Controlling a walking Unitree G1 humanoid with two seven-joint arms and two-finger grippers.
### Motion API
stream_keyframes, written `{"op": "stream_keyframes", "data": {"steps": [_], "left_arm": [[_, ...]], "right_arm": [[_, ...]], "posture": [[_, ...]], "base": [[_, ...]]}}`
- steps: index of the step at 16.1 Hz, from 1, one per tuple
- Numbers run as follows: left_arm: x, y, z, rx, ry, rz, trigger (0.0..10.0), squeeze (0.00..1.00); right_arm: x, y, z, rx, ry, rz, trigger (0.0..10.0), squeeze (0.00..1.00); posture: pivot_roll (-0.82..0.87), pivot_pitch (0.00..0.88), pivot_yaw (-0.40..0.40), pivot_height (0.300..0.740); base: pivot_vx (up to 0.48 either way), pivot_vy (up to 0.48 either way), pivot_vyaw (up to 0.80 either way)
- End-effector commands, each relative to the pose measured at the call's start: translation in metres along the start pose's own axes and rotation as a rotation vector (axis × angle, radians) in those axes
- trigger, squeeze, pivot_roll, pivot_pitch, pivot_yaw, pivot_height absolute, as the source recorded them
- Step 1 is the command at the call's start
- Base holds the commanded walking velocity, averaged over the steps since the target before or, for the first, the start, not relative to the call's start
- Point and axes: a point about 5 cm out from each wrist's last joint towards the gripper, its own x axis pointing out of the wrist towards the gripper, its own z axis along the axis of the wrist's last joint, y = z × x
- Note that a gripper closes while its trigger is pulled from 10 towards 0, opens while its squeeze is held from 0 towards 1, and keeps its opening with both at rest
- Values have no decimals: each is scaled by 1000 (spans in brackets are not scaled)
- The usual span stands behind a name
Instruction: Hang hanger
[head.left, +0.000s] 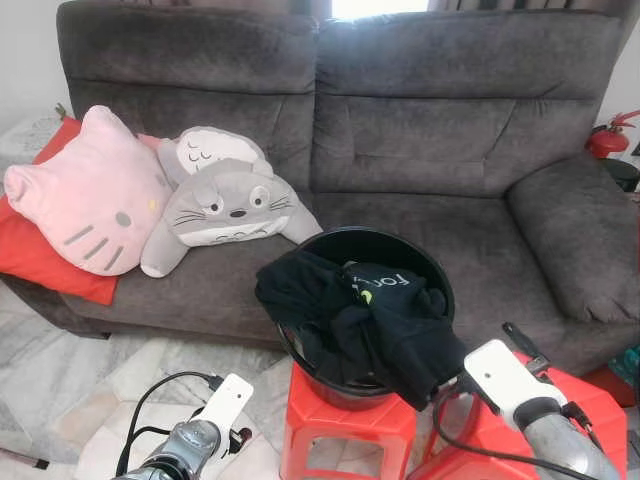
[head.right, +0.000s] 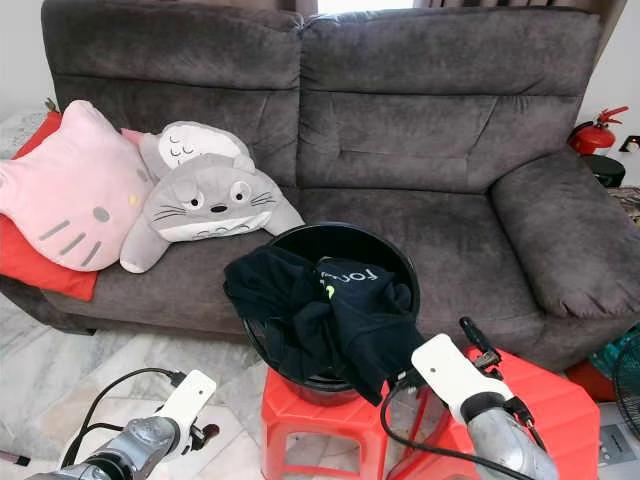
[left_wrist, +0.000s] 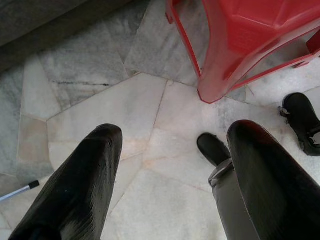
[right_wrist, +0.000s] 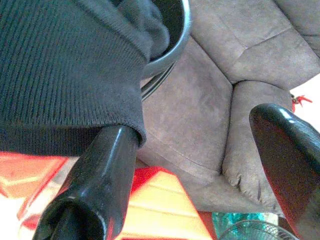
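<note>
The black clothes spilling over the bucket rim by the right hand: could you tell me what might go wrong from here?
1. The clothes hang over the bucket rim; pulling one could drag the tangled heap onto the floor.
2. The bucket stands on a stool; a sideways tug might tip it.
3. The open right hand has one finger under a knit hem, so it may snag fabric. The left hand hangs open over the floor.

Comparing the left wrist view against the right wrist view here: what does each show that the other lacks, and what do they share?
Left wrist view: marble floor, with the left end effector open above it.

Right wrist view: black garment hanging over the bucket rim, the grey sofa, a fan, and the right end effector open beside the garment's hem.

Both: a red stool.
</note>
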Motion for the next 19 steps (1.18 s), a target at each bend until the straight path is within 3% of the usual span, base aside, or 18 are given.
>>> {"op": "stream_keyframes", "data": {"steps": [1,4,5,7,8,10,13,19], "left_arm": [[0,0,-5,11,23,-3,10000,0],[0,0,-5,12,22,-3,10000,0],[0,0,-5,14,22,-4,10000,0],[0,0,-5,15,22,-4,10000,0],[0,0,-5,15,22,-3,10000,0],[0,-1,-4,15,20,-2,10000,0],[0,-1,-4,15,19,-1,10000,0],[0,-1,-4,21,20,-4,10000,0]], "right_arm": [[4,-3,0,63,-18,-38,10000,0],[7,0,-2,98,-7,-16,10000,0],[9,0,-3,174,21,-6,10000,0],[11,3,-1,224,34,28,10000,0],[13,8,6,369,21,69,10000,0],[14,10,14,427,-27,102,10000,0],[14,7,20,423,-84,102,10000,0],[29,-9,10,436,-20,6,10000,0]], "posture": [[-252,0,9,740],[-247,0,9,740],[-247,0,9,740],[-247,0,9,740],[-247,0,9,740],[-245,0,6,740],[-245,0,6,740],[-244,0,4,740]], "base": [[0,0,0],[0,0,0],[0,0,0],[0,0,0],[0,0,0],[0,0,0],[0,0,0],[0,0,0]]}}
